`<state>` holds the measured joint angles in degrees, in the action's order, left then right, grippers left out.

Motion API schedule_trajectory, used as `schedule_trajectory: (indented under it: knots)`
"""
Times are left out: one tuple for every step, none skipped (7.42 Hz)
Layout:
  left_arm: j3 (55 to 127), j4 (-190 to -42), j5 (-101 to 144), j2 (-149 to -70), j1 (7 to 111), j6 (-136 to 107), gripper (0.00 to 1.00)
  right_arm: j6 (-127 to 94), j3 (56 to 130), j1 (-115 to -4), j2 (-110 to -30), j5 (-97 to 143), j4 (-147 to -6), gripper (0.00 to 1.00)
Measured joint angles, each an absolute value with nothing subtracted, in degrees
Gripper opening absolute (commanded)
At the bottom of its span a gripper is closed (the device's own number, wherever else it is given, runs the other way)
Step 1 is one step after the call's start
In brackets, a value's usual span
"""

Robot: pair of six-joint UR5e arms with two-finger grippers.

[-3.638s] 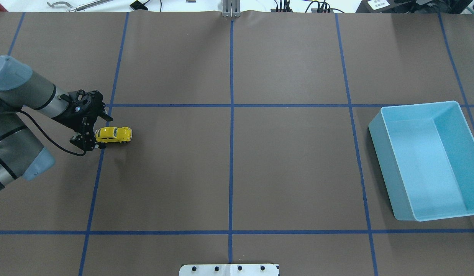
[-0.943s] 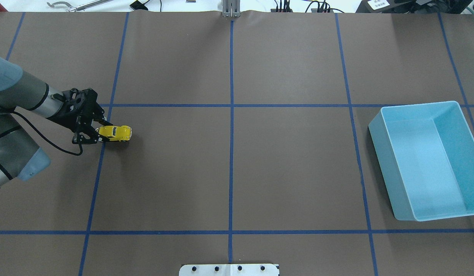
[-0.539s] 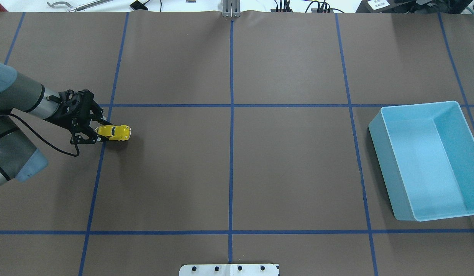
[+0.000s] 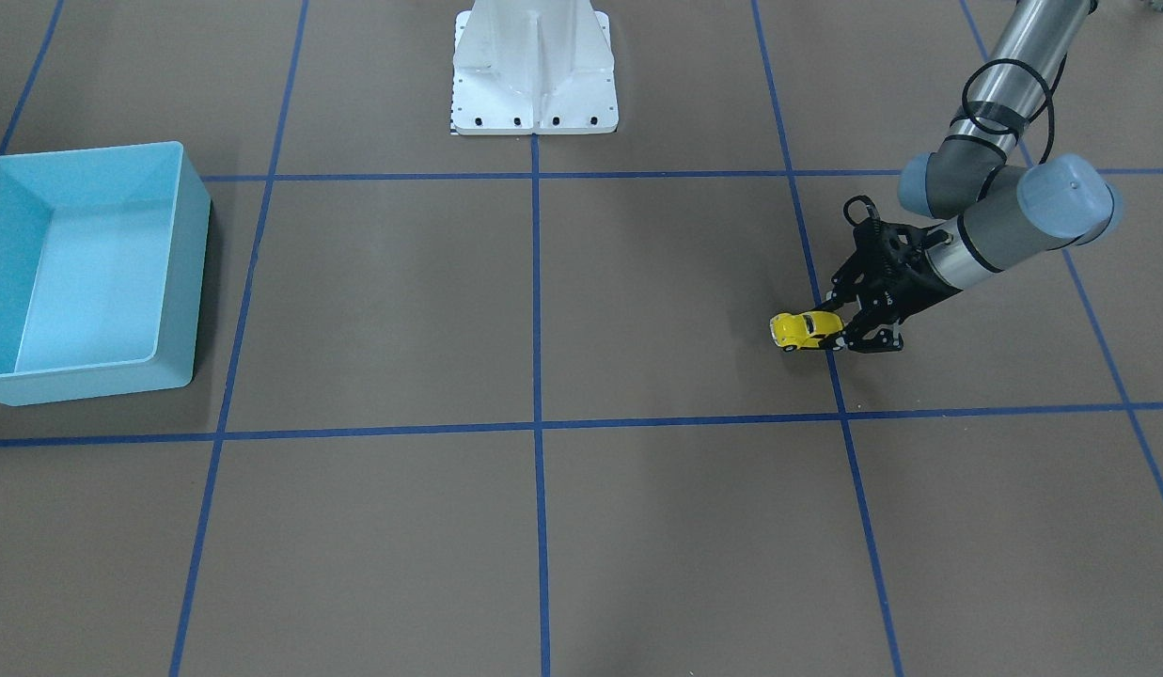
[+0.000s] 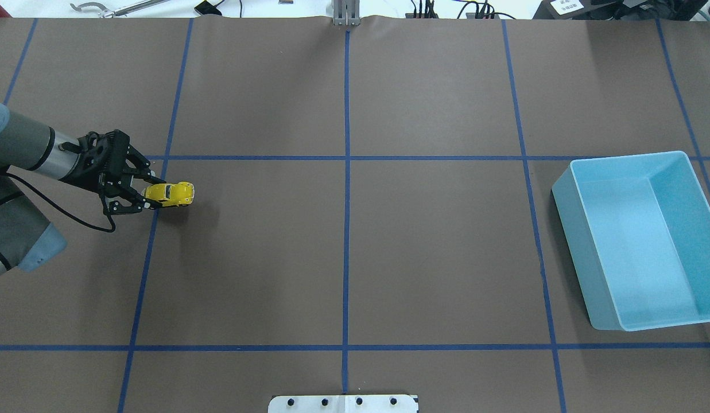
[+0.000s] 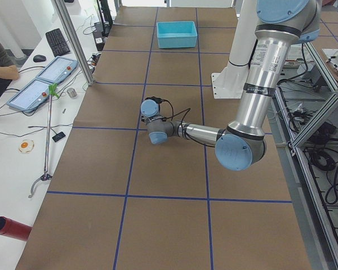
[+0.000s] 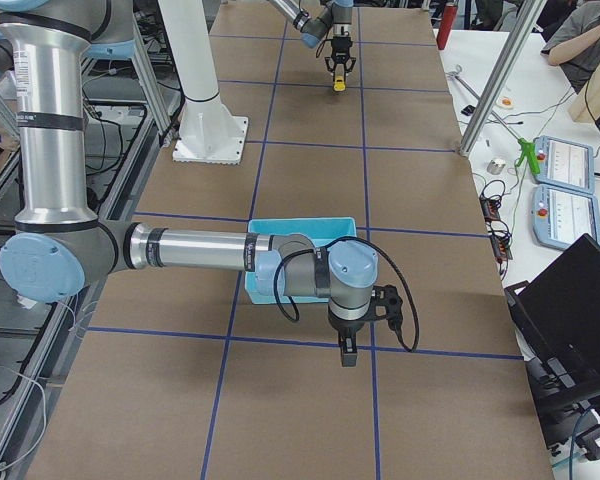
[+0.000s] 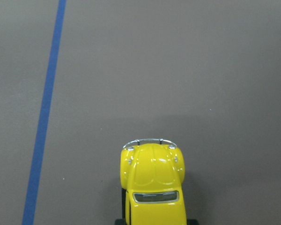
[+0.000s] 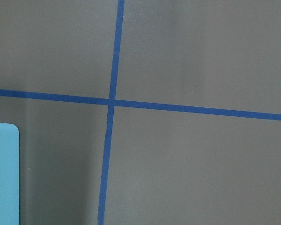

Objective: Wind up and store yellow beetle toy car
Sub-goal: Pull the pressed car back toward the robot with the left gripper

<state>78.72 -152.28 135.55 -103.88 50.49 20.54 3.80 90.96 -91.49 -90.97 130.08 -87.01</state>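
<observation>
The yellow beetle toy car is at the table's left, on the brown mat next to a blue tape line. My left gripper is shut on its rear end, nose pointing right toward the table's middle. The front-facing view shows the car and the gripper low at the mat. The left wrist view shows the car's hood and windscreen at the bottom centre. My right gripper hangs near the bin in the exterior right view only; I cannot tell whether it is open or shut.
The light-blue bin stands open and empty at the far right, at the far left in the front-facing view; its corner shows in the right wrist view. The white robot base is at the near edge. Blue tape lines cross the mat.
My left gripper has closed in on the car's rear and drawn back slightly to the left. The car has shifted a little left and away from the robot with it.
</observation>
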Motion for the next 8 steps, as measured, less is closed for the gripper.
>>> schedule_trajectory:
  knots:
    - [77.65,-153.61,135.64,-103.94,50.4,20.27,0.0,3.82,90.96,-91.49,-90.97,130.08,-87.01,1.0]
    - [76.67,-154.82,135.7,-104.09,50.34,20.17,0.0,3.8,90.96,-91.49,-90.97,130.08,-87.01,1.0]
    - [76.2,-155.5,135.78,-104.23,50.31,20.14,0.0,3.79,90.96,-91.49,-90.97,130.08,-87.01,1.0]
    - [76.0,-155.81,135.95,-104.29,50.28,20.13,0.0,3.78,90.92,-91.49,-90.97,130.08,-87.01,1.0]
    - [75.88,-156.03,136.17,-104.29,50.25,20.13,0.0,3.8,90.91,-91.49,-90.97,130.08,-87.01,1.0]
    - [75.72,-156.42,136.35,-104.24,50.24,20.13,0.0,3.82,90.91,-91.49,-90.97,130.08,-87.01,1.0]
    - [75.36,-156.82,136.76,-104.2,50.25,20.13,0.0,3.8,90.91,-91.49,-90.97,130.08,-87.01,1.0]
    - [74.9,-157.03,137.35,-104.17,50.26,20.14,0.0,3.78,90.89,-91.49,-90.97,130.08,-87.01,1.0]
